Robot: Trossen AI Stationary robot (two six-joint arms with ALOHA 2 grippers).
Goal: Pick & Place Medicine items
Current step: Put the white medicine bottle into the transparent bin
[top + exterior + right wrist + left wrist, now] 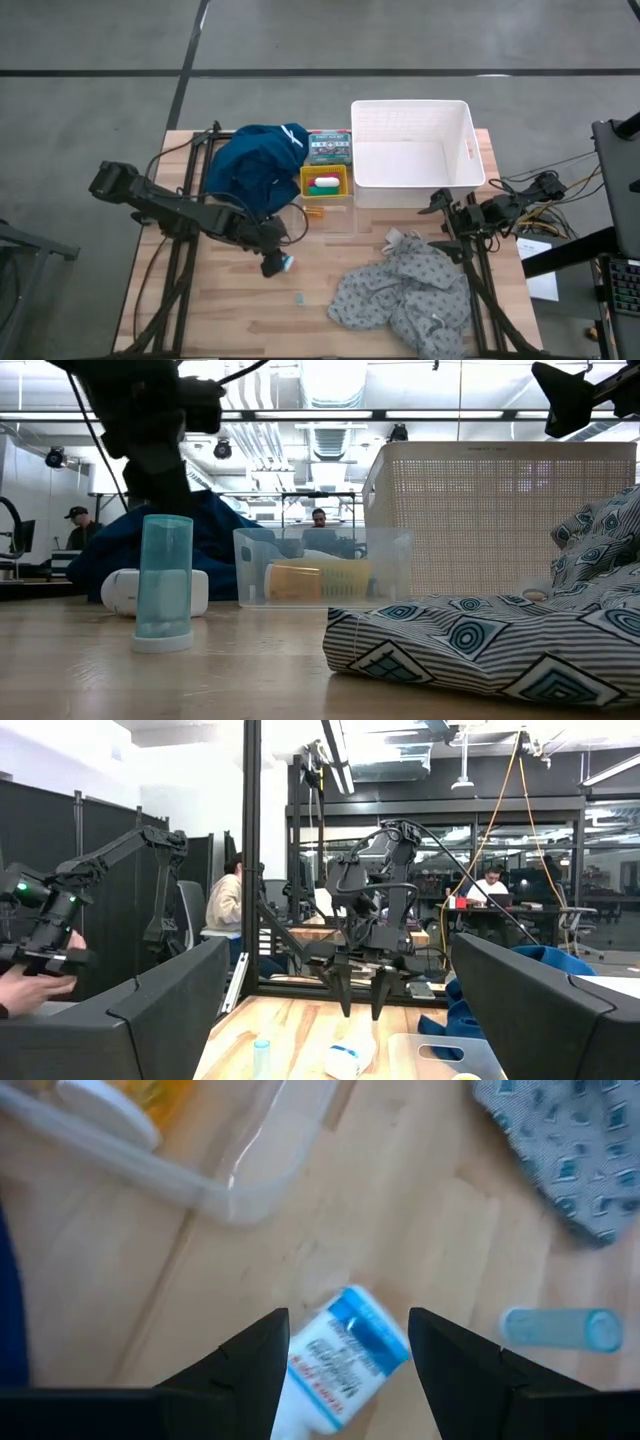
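Left gripper (pixel 348 1348), fingers parted and above the white-and-blue bottle (pixel 343 1355) without visibly clamping it; the bottle lies on its side on the wooden table (pixel 230 310), flat below the two dark fingers (pixel 255 1365). In the left wrist view its long axis runs obliquely through the gap between the fingers, the blue-labelled end pointing away from the wrist. In the high view that end (pixel 287 263) points toward the grey dotted cloth (pixel 410 295).

Taking the bottle as landmark: a translucent teal tube (pixel 299 298) stands upright just beside it, between bottle and grey cloth; in the low view the tube's long axis is vertical (pixel 165 582), with the bottle lying behind it (pixel 125 591). A clear plastic tray (pixel 320 565) is near the bottle, toward the yellow bin (pixel 325 182). The dark blue cloth (pixel 255 165) lies next to the bottle on the far side. The white basket (pixel 410 150) stands well apart.

Right gripper (pixel 440 203), jaws spread wide and empty, waits raised beside the white basket, well apart from the bottle.
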